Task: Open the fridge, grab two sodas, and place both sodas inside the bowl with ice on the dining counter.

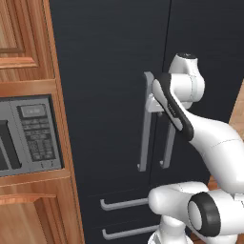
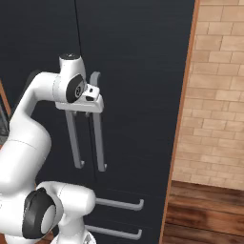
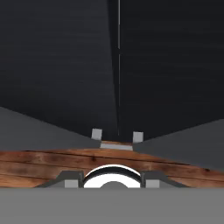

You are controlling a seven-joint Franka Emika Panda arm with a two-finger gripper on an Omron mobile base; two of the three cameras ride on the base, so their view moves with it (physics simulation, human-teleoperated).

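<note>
The fridge (image 1: 109, 95) is standing shut ahead of me, filling the space between the wood cabinets with the microwave (image 1: 28, 136) on one side and a brick wall (image 2: 219, 95) on the other. I am pressing my gripper (image 2: 92, 100) against the top of its paired handles (image 2: 97, 138), jaws open, with no handle between them, to pull a door open. The sodas are presumably inside it, behind the matte black doors.
</note>
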